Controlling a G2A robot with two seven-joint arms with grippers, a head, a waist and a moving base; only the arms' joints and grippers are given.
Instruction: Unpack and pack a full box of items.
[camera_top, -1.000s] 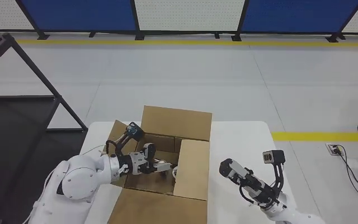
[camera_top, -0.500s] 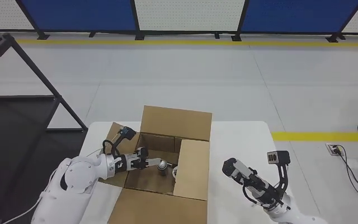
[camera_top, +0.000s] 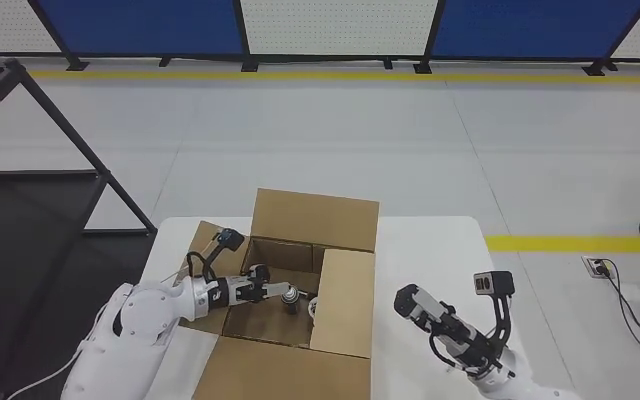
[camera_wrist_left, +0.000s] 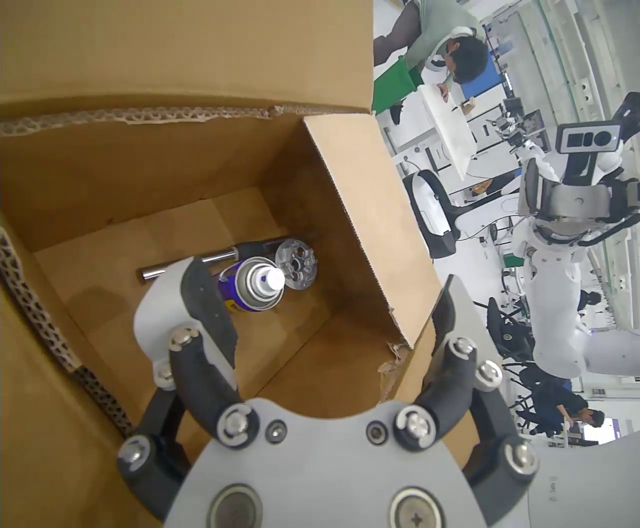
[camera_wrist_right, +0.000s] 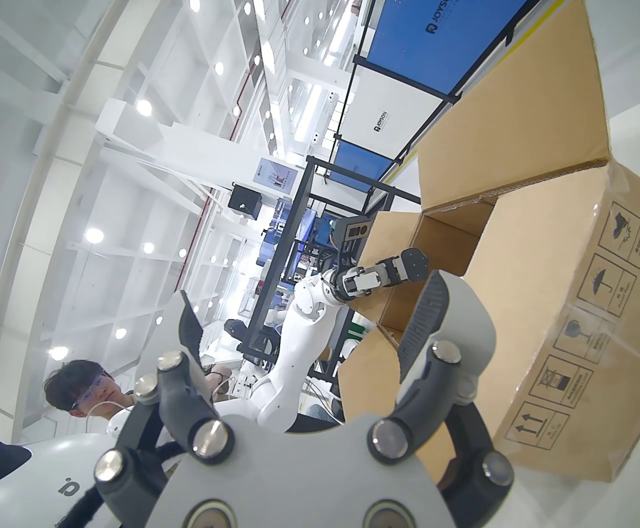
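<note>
An open cardboard box (camera_top: 315, 222) stands on the white table (camera_top: 430, 250), its flaps spread. A blue spray can (camera_wrist_left: 255, 292) with a white nozzle stands upright on the box floor, seen from above as spray can (camera_top: 290, 297). Beside it lie a round metal part (camera_wrist_left: 297, 257) and a steel rod (camera_wrist_left: 165, 270). My left gripper (camera_top: 265, 291) is inside the box just left of the can; in its wrist view the left gripper (camera_wrist_left: 320, 285) is open and holds nothing. My right gripper (camera_top: 403, 299) hangs open to the right of the box, the right gripper (camera_wrist_right: 310, 300) facing the box's side wall (camera_wrist_right: 550, 300).
The box's right flap (camera_top: 342, 300) leans over part of the inside, with a white item (camera_top: 313, 308) half hidden under it. Bare table lies right of the box. A black frame (camera_top: 60, 130) stands off the table's left.
My left arm drew back to the left and sank lower, then edged back toward the can. The spray can stands free in the box. The right arm shifted only slightly.
</note>
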